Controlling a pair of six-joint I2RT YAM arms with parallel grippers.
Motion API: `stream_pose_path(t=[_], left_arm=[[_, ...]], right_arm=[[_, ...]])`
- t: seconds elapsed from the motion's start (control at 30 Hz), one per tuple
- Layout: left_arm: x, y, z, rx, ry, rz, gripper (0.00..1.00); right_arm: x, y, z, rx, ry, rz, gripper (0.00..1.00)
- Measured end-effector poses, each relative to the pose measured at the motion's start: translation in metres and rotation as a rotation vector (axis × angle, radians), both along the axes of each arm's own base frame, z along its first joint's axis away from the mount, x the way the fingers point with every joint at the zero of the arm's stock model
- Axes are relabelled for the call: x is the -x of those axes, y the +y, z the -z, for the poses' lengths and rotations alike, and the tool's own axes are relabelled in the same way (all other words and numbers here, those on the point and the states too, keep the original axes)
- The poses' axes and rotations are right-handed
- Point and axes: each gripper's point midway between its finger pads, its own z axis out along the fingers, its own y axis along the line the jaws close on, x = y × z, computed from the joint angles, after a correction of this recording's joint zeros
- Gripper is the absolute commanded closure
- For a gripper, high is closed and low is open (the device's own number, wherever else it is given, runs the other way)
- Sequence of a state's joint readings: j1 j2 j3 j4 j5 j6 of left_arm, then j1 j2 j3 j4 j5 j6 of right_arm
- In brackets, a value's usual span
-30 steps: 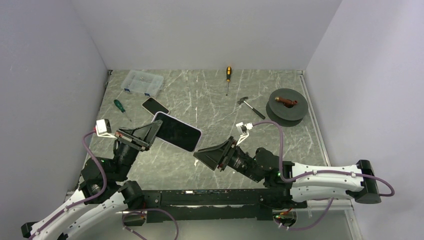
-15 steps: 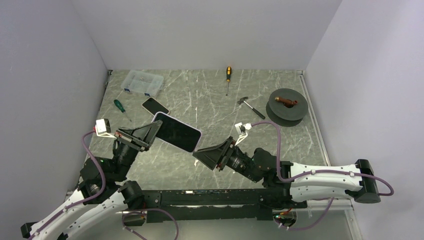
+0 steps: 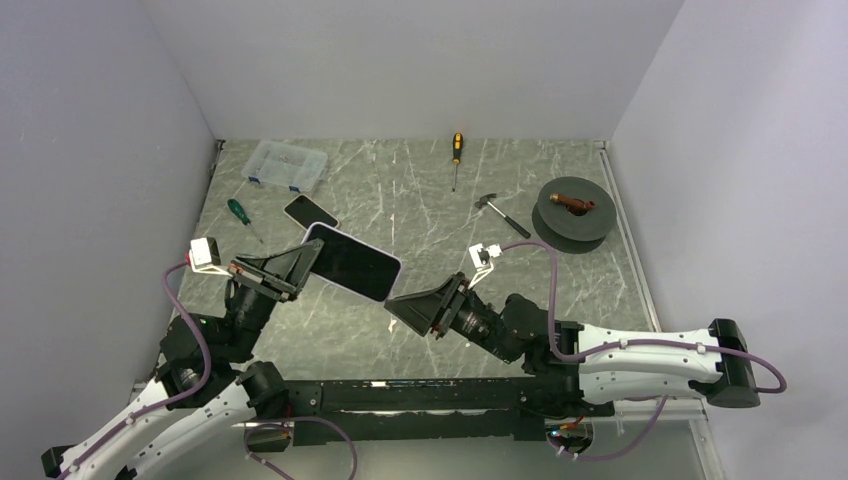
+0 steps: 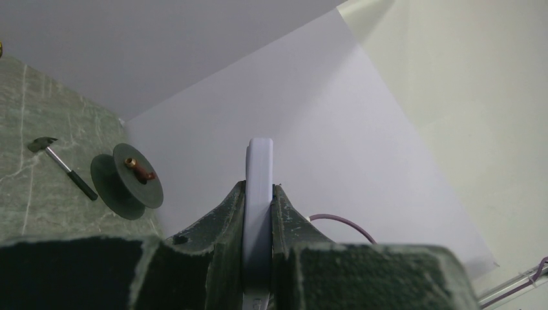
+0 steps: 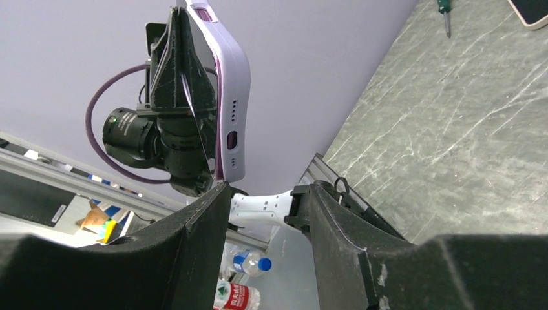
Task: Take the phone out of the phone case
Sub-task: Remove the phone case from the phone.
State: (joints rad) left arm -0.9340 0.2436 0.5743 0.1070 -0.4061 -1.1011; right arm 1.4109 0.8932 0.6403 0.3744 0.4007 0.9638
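Note:
My left gripper [image 3: 308,259] is shut on one end of a phone [image 3: 353,262] in a pale lilac case, holding it above the table with the dark screen up. In the left wrist view the case edge [image 4: 259,194] stands clamped between both fingers. My right gripper [image 3: 393,303] is open, its fingertips just below the phone's free end. In the right wrist view the phone's lilac case [image 5: 231,97] hangs just above the open fingers [image 5: 200,223], at the left finger's tip, not between them.
A second phone [image 3: 310,211] lies on the marble table behind the held one. A clear plastic box [image 3: 287,165], a green screwdriver [image 3: 240,214], a yellow screwdriver [image 3: 456,155], a hammer [image 3: 500,214] and a dark spool [image 3: 571,208] lie toward the back.
My right gripper has barely moved near the phone's free end. The left gripper holds the phone still.

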Motion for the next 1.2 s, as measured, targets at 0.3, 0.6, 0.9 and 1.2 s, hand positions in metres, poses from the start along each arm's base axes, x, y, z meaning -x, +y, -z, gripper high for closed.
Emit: stream_pose_path(t=[0.3,0.6,0.9,1.2], left_arm=[[-0.003,0.002,0.001,-0.003,0.002,-0.019,1.00],[0.000,0.001,-0.001,0.010,0.003,0.001,1.00],[0.008,-0.011,0.000,0.003,0.001,0.077,1.00],[0.009,0.004,0.004,-0.017,0.006,0.029,1.00]], right_arm=[[-0.009,0.001,0.004,-0.018,0.062,0.005,0.50],[-0.024,-0.002,0.008,-0.016,0.091,0.042,0.50],[-0.034,-0.002,0.018,0.008,0.104,0.073,0.37],[-0.021,-0.021,0.002,0.018,0.025,0.030,0.30]])
